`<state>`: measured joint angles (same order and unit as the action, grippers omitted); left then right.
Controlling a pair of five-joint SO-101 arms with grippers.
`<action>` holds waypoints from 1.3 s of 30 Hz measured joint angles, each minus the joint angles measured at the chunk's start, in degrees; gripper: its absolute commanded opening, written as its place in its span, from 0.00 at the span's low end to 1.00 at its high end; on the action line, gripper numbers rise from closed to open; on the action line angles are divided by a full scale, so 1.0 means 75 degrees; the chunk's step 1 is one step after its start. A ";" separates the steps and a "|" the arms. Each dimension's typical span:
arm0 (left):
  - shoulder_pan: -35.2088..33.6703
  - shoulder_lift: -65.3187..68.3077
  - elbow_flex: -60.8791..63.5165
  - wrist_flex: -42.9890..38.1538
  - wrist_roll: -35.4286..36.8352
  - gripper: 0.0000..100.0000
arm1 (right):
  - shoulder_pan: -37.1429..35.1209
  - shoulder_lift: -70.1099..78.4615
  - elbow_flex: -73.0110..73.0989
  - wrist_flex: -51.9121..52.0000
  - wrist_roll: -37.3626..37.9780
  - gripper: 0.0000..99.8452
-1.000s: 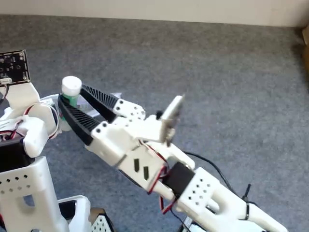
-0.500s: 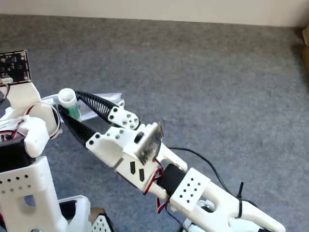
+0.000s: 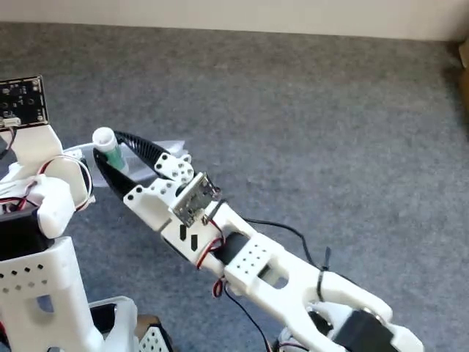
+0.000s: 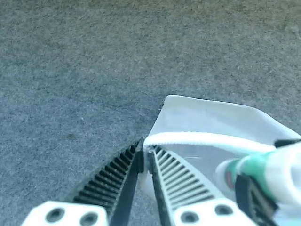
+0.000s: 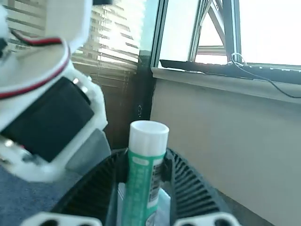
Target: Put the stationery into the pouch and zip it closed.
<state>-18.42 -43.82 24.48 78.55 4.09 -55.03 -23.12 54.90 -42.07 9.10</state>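
Grey, carpet-like tabletop (image 3: 330, 110) runs right across the high view, and all the action is packed into its left side. The glue stick (image 3: 105, 139) has a white cap and a green body with a printed label. It stands nearly upright, cap on top, just beside the left arm (image 3: 44, 198).

The right gripper (image 3: 108, 147) is clamped around it, with the black ribbed fingers (image 5: 188, 188) pressing the green barrel from both sides below the cap. The right arm (image 3: 256, 264) comes in low from the bottom right corner and stretches diagonally up to the left, almost fully extended.

Over in the left wrist view is the pouch (image 4: 211, 117), pale and translucent, held up above the grey surface with a thick white rim along its mouth. The left gripper (image 4: 143, 153) has pinched that rim, its jaws closed tight on the edge. The glue stick is right at that mouth, just past the rim. Whether its lower end is inside the pouch I can't tell.

A black cable (image 3: 293, 235) loops along the right arm. A small circuit board (image 3: 22, 99) sits on top of the left arm. The right wrist view looks past the stick to a window (image 5: 263, 28) and slatted blinds (image 5: 108, 33), with the left arm's white and black housing crowding in close on one side.
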 measured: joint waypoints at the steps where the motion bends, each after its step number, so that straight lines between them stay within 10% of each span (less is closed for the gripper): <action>1: 0.0000 0.0000 0.0000 0.0000 0.0000 0.01 | 0.0000 0.0141 -0.0012 -0.0270 0.0000 0.00; 39: 0.0000 0.0000 0.0047 0.0000 0.0000 0.01 | 0.0023 -0.0328 0.0457 -0.0656 0.0000 0.15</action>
<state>-18.42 -43.82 24.84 78.55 4.09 -54.86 -25.58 58.33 -46.99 9.10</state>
